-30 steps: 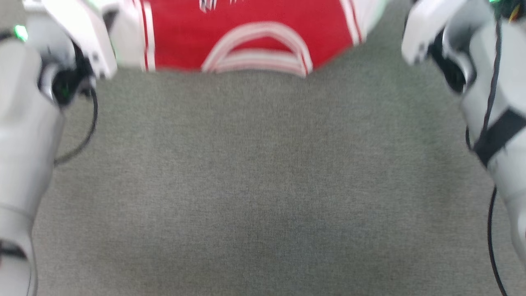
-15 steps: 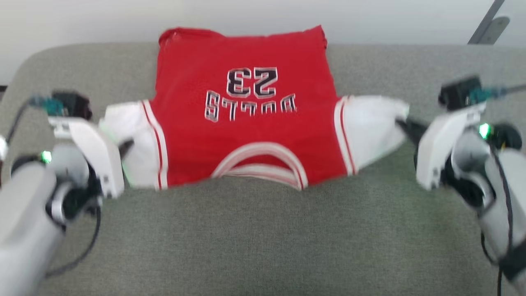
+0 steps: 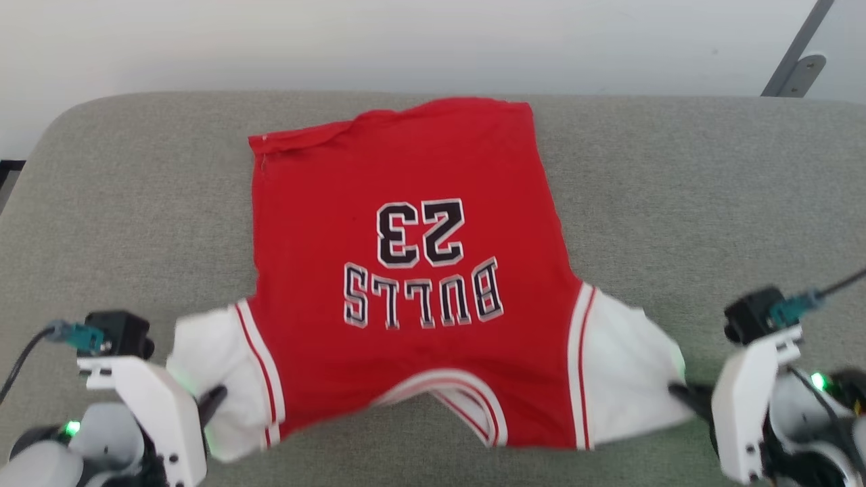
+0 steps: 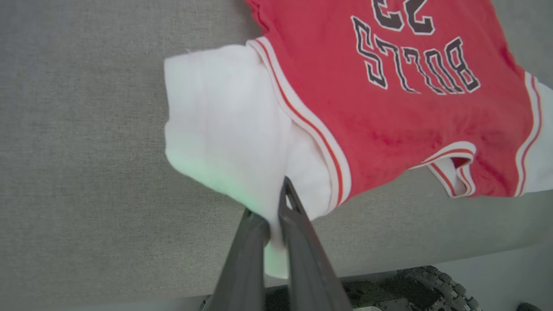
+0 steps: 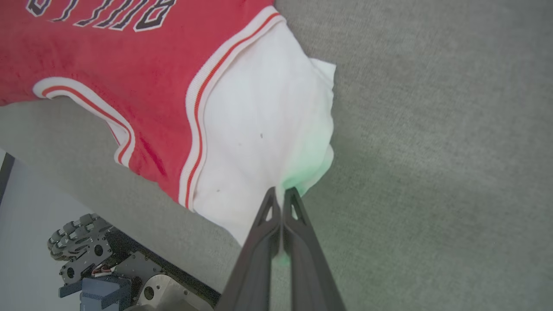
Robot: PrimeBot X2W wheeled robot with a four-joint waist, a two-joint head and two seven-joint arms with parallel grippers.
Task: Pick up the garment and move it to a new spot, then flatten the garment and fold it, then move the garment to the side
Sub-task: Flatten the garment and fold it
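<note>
The garment (image 3: 406, 318) is a red jersey with white sleeves, black "BULLS" lettering and the number 23. It lies spread on the grey cushion (image 3: 676, 203), collar toward me and hem toward the far edge. My left gripper (image 3: 215, 396) is shut on the white left-hand sleeve (image 4: 224, 129); in the left wrist view the left gripper (image 4: 274, 207) pinches the cloth. My right gripper (image 3: 676, 391) is shut on the other white sleeve (image 5: 263, 129); in the right wrist view the right gripper (image 5: 281, 192) has its tips pressed together on the sleeve's edge. Both sleeves are lifted a little and pulled outward.
The cushion's front edge (image 4: 432, 255) runs close under the collar, with my wheeled base (image 5: 86, 255) below it. A pale wall (image 3: 433, 40) stands behind the cushion, and a grey metal strut (image 3: 791, 57) leans at the upper right. Bare cushion lies left and right of the jersey.
The head camera has tipped up, so the whole picture shifted. Against the cushion's far edge, the jersey has come nearer to me, both grippers still shut on its sleeves.
</note>
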